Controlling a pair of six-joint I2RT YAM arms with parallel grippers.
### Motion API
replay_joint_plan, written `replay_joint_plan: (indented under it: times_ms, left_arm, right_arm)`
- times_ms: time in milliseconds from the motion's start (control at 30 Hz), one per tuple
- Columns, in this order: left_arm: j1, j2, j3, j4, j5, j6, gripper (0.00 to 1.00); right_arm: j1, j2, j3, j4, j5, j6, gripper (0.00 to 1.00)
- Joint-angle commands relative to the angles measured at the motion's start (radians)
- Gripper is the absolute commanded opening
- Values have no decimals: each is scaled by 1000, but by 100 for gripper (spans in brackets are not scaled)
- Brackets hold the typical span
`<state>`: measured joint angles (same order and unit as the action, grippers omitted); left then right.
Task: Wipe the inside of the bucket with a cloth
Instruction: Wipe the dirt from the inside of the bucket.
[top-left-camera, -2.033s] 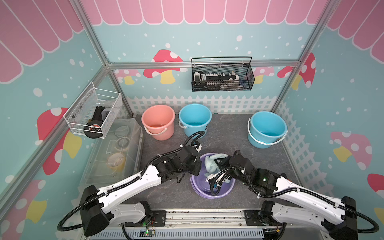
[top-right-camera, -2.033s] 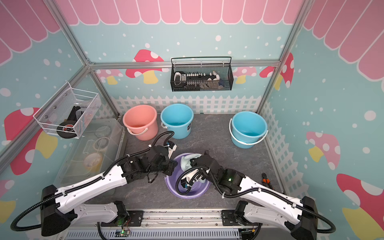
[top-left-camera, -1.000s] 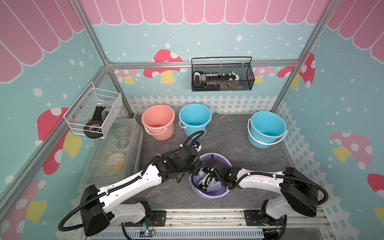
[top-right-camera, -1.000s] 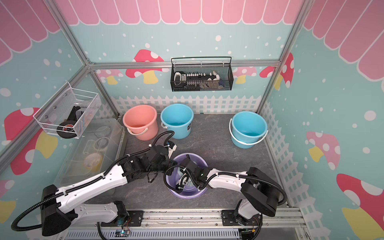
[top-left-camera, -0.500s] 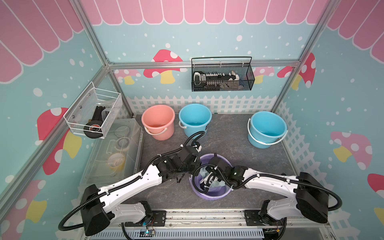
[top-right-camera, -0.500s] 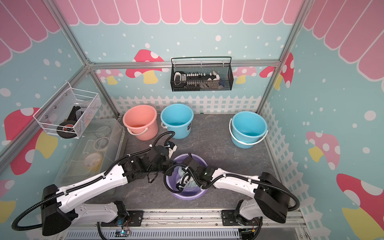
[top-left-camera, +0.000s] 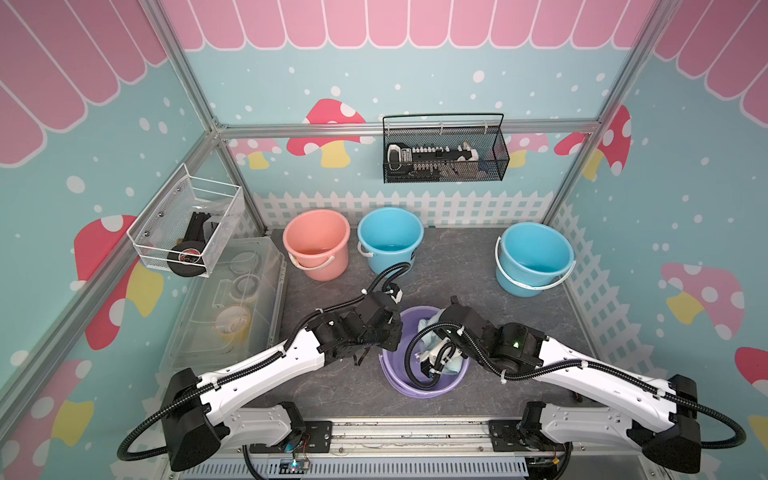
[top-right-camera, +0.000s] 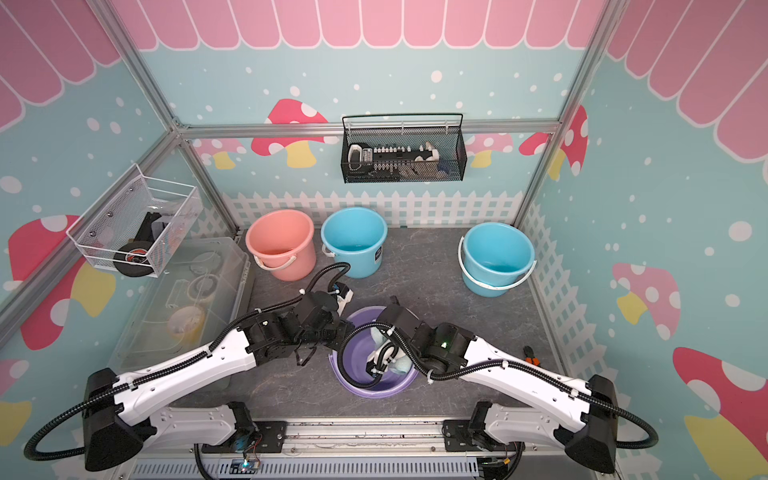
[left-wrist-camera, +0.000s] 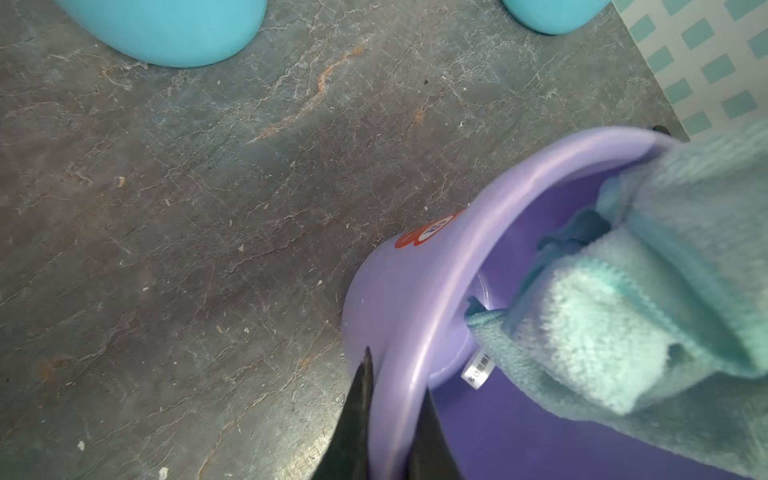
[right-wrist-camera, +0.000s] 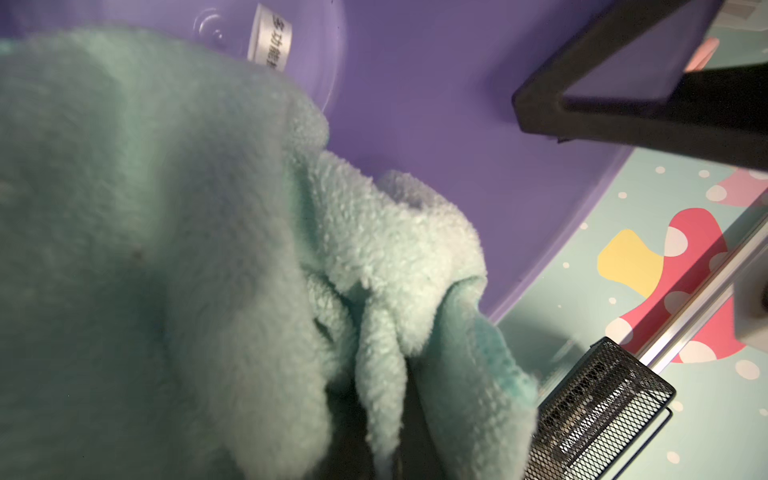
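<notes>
A purple bucket (top-left-camera: 394, 374) (top-right-camera: 353, 357) sits at the front middle of the grey floor, its mouth up. My left gripper (top-left-camera: 388, 332) (left-wrist-camera: 395, 382) is shut on the bucket's near-left rim (left-wrist-camera: 436, 291), one finger outside the wall and one inside. My right gripper (top-left-camera: 436, 357) (right-wrist-camera: 386, 436) reaches down into the bucket and is shut on the pale aqua cloth (top-left-camera: 454, 365) (top-right-camera: 402, 365) (right-wrist-camera: 166, 208). The bunched cloth (left-wrist-camera: 602, 311) presses against the inner wall (right-wrist-camera: 436, 83) and covers the right fingers. The left inner finger (right-wrist-camera: 582, 112) shows in the right wrist view.
A pink bucket (top-left-camera: 316, 243) and a blue bucket (top-left-camera: 390, 239) stand at the back, with another blue bucket (top-left-camera: 534, 257) at the back right. A clear lidded box (top-left-camera: 232, 299) lies along the left. A black mesh basket (top-left-camera: 444, 156) and a white wire basket (top-left-camera: 187, 226) hang on the walls.
My right arm has turned its wrist, still holding the cloth inside the bucket. The left gripper has kept its hold on the rim.
</notes>
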<state>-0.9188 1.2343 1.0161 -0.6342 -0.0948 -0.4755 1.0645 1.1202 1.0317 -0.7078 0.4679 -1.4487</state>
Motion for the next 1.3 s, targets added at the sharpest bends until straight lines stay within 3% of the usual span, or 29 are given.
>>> replay_joint_plan:
  times_ms: [0,533,1067,1267]
  left_arm:
    - [0,4,10,11,-25,-12,0]
    - [0,5,21,3,-13,-11,0]
    - [0,2,21,1,-13,-15,0]
    - [1,-7,24,-1,-19,-16,0]
  right_arm:
    - [15,8,25,-84,59,-43,0]
    - [23,260,-36,-23,-44,71,0]
    - [-1,533,-169,244,-226,266,0]
    - [-11,520,-150,203,-274,321,0]
